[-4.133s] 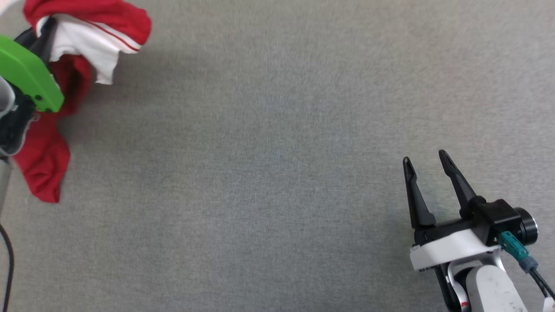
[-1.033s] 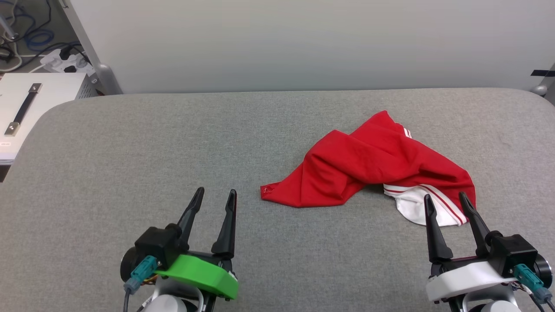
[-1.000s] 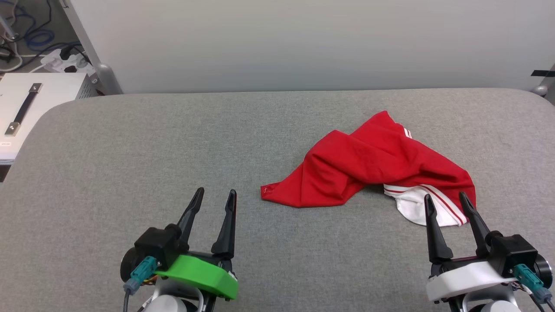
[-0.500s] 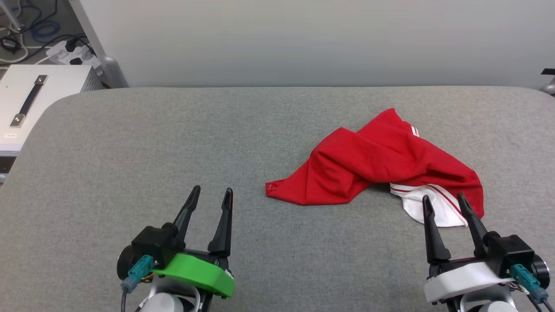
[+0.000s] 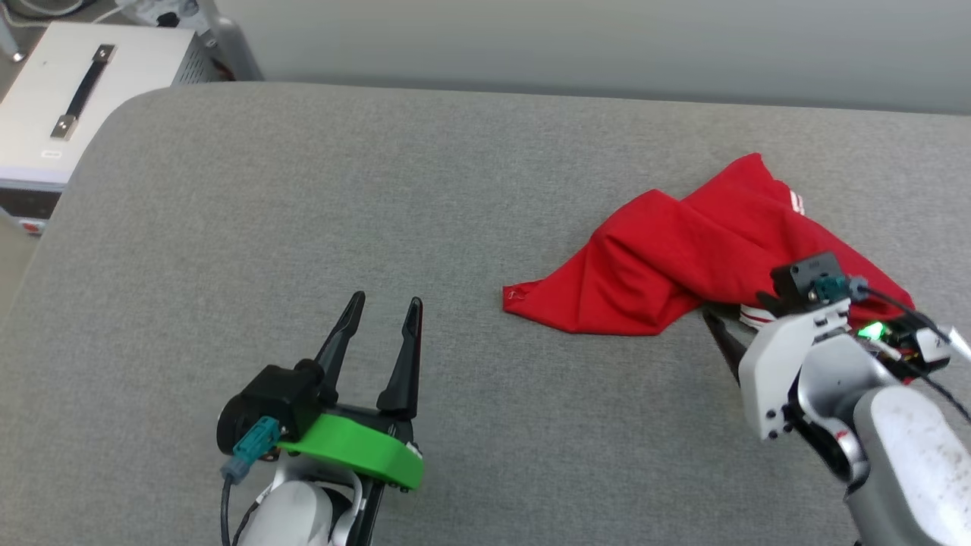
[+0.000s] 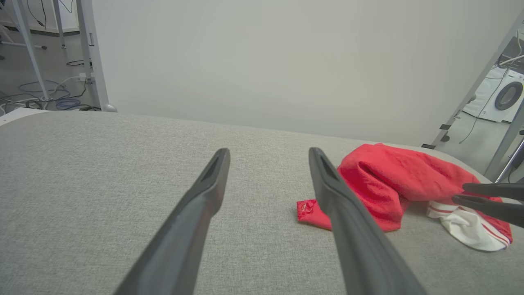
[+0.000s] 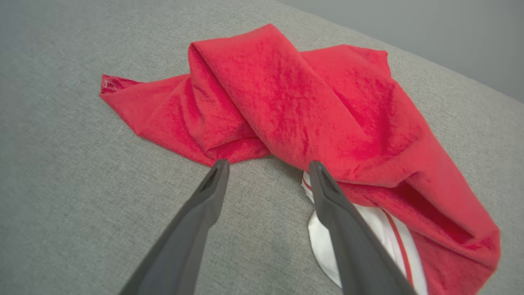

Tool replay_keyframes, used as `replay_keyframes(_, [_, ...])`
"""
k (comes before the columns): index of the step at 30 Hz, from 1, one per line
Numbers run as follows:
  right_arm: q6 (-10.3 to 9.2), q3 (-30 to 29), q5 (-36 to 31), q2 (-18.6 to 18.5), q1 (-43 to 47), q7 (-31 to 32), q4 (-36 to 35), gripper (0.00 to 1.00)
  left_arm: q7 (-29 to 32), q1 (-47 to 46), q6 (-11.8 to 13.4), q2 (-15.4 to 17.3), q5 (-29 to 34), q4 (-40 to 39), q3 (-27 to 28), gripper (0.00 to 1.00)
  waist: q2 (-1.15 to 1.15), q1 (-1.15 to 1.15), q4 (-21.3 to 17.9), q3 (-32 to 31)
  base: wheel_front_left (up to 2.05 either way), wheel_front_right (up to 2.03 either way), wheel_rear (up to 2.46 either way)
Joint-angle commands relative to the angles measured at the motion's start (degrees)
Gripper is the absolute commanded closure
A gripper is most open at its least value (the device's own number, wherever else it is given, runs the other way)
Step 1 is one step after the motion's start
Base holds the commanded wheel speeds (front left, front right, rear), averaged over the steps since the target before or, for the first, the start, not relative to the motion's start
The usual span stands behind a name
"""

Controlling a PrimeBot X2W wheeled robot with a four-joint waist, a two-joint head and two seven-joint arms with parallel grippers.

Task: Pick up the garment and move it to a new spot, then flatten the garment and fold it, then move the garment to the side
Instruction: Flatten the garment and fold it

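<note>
The red jersey tee [image 5: 683, 262] is just lying crumpled in a heap on the grey padded table [image 5: 303, 189], white striped sleeve [image 7: 368, 241] poking out underneath.

The table [image 5: 227, 189] is covered in plain grey woven cloth, and its far corner is rounded off. The one thing lying on it is the garment [image 5: 667, 265], dropped in a loose, crumpled red heap with deep folds. From the middle of the head view it lies at about three o'clock, short of the far edge. One flat red corner [image 5: 516, 296] trails out of the heap toward nine o'clock. In the left wrist view a white sleeve [image 6: 462, 229] with thin red stripes pokes out from under the red at the heap's five o'clock side, resting flat on the grey.
</note>
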Motion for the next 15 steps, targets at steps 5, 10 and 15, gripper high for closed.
replay_keyframes(5, [-0.05,1.87,1.65,-3.85,-9.27,10.95,1.66,0.00,-0.34,-2.55,-0.50,-0.37,-0.68,0.07,-0.47,0.00,0.00,0.00,6.29,5.29,0.00,0.00,0.00])
replay_keyframes(10, [-0.05,3.37,1.80,-6.57,-15.09,17.71,5.95,0.00,-0.34,-3.53,-0.52,-0.39,-2.08,-0.16,-1.17,0.00,0.00,0.00,8.90,7.09,0.00,0.00,0.00])
replay_keyframes(15, [-0.05,5.56,2.85,-9.72,-17.82,20.96,10.48,0.00,-0.34,-4.27,-0.33,-0.39,-3.09,-0.35,-1.73,0.00,0.00,0.00,10.97,8.54,0.00,0.00,0.00])
